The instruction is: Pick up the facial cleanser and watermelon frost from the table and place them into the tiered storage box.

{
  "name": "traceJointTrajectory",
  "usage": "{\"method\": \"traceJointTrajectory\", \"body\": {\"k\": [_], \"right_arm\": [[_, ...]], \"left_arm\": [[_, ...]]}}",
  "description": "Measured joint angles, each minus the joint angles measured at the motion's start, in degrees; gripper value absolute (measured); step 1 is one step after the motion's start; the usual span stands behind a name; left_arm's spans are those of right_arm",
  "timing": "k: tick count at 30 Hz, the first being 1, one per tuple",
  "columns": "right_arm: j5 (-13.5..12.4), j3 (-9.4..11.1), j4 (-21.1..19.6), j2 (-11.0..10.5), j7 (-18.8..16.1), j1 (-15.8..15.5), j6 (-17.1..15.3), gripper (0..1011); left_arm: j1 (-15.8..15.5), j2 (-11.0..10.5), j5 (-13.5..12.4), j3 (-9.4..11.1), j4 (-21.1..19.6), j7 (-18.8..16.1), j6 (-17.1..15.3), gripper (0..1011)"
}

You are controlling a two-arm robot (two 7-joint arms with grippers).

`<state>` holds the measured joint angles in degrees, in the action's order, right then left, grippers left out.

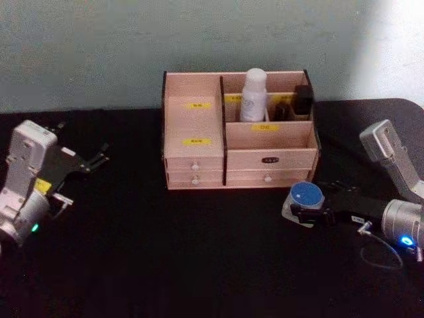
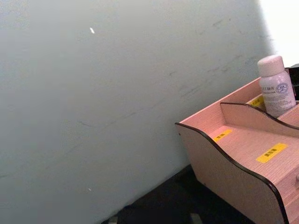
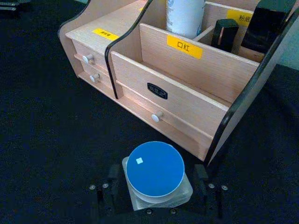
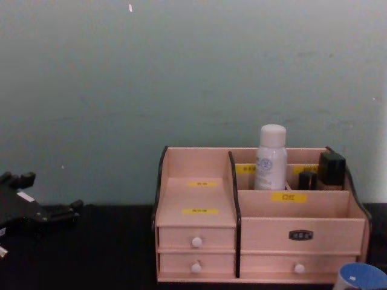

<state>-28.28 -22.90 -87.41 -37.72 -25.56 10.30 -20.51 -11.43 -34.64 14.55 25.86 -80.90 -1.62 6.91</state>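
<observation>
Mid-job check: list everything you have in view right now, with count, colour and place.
tiered storage box: one, pinkish wood with yellow labels, back centre of the table
white bottle: one, white, upright in a rear compartment
dark containers: two, black, rear right compartments
blue-lidded jar: one, blue lid, on the table by the box's front right corner
table: one, black
left gripper: one, black, open, left of the box
right gripper: one, black, around the jar
</observation>
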Motion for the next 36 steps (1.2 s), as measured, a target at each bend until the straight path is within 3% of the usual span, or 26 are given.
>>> {"method": "traceJointTrajectory", "body": {"k": [10,19,36], "right_arm": [[-0.04,0.03,-0.01,0.00,0.01,-0.01,0.03,969],[-0.10,0.03,-0.07,0.00,0.01,-0.01,0.07,728],[-0.02,-0.07,-0.13,-0.13,-0.24,0.02,0.10,720]], "left_arm": [[0.00,0.00,0.00,0.00,0.00,0.00,0.00,1001],[0.00,0.00,0.00,0.00,0.00,0.00,0.00,1001],[0.00,0.00,0.00,0.00,0.00,0.00,0.00,1001]]}}
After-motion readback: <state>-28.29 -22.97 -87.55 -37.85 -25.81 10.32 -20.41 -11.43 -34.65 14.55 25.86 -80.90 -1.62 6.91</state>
